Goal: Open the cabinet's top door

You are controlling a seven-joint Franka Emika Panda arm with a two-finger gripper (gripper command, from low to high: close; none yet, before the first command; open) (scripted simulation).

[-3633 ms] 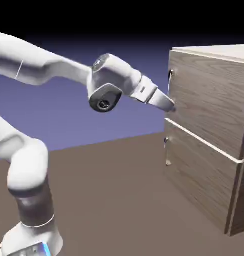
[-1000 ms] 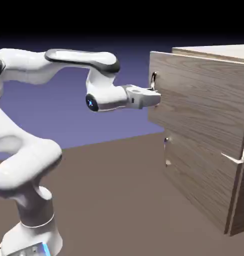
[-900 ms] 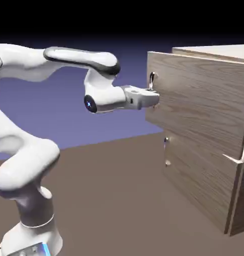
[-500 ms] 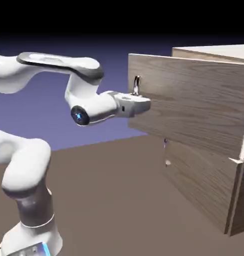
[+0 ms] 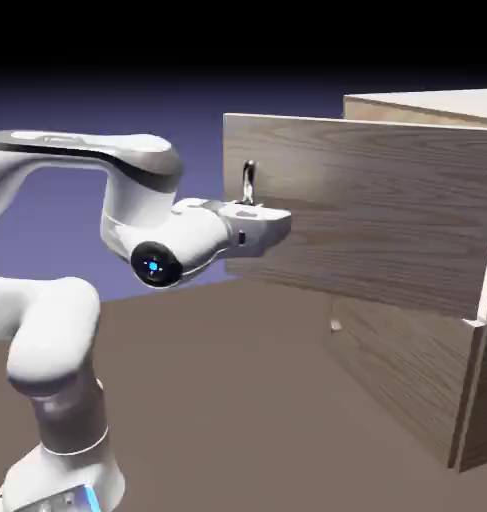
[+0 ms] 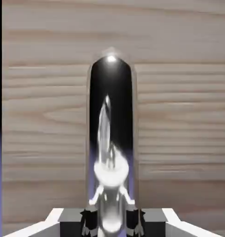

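Note:
The cabinet (image 5: pixel 427 380) of light wood grain stands at the exterior view's right. Its top door (image 5: pixel 377 210) is swung well out to the left, its free edge far from the cabinet body. A thin metal bar handle (image 5: pixel 249 182) stands near that free edge. My gripper (image 5: pixel 259 216) is shut on the handle's lower part, the hand lying level. In the hand view the shiny handle (image 6: pixel 110 139) fills the middle, running up from between the fingertips (image 6: pixel 88 221), with the door's wood (image 6: pixel 179 115) behind it.
The lower panel (image 5: pixel 397 370) of the cabinet stays flush, with a bar handle (image 5: pixel 335 325) at its left edge, mostly hidden behind the open door. The brown table top (image 5: pixel 237 400) stretches between my arm's base (image 5: pixel 62 470) and the cabinet.
The top door has swung further out to the left over the last second. My gripper moved left with the handle, still shut on it, and the forearm dropped lower.

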